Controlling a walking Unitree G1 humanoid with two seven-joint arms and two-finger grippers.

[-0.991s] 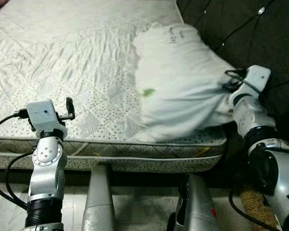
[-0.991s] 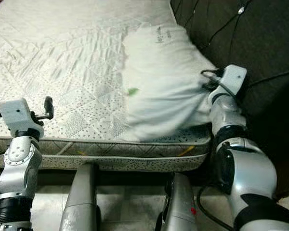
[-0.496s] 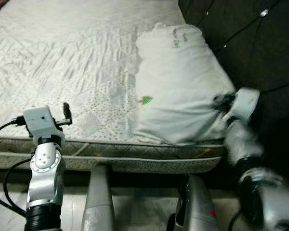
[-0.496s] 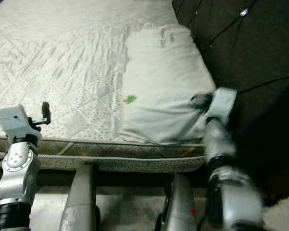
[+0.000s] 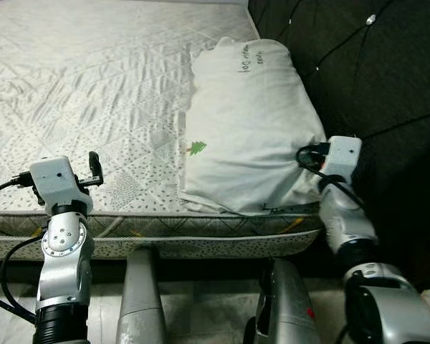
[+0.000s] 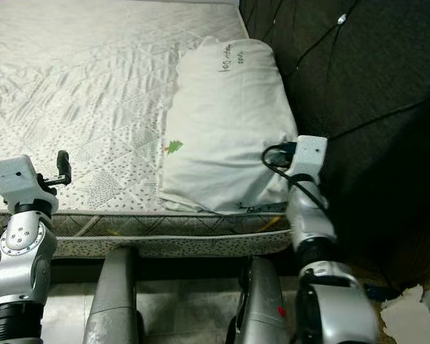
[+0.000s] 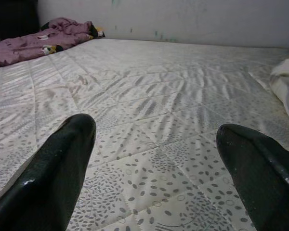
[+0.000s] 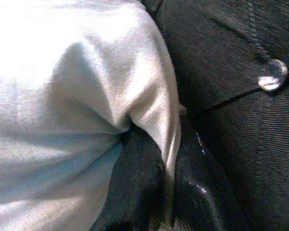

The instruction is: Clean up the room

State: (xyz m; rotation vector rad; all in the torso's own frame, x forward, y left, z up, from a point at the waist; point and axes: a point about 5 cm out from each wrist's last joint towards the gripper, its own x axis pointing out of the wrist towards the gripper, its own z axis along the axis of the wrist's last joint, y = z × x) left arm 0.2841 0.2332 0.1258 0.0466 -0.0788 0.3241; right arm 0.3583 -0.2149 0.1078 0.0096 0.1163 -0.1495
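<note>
Left eye view: a second ago the white pillow was blurred and bunched, tilted toward the middle of the mattress; now it lies flat and sharp along the mattress's right edge, its long side against the dark tufted headboard, a small green tree mark on its near left part. The right gripper sits at the pillow's near right corner, lower and closer to the mattress edge than before. The left gripper hovers over the near left part of the mattress, a little lower in the picture than a second ago.

Right eye view: the same layout, with the pillow close against the headboard. Pale torn scraps lie on the floor at the lower right.

Left wrist view: the left gripper's two black fingers stand wide apart with nothing between them, above the quilted mattress. A purple blanket is heaped at the far corner, and the pillow's edge shows at one side.

Right wrist view: the right gripper's fingers are closed together, pinching a fold of the white pillow fabric at its corner. Just beside it is the headboard with a shiny button.
</note>
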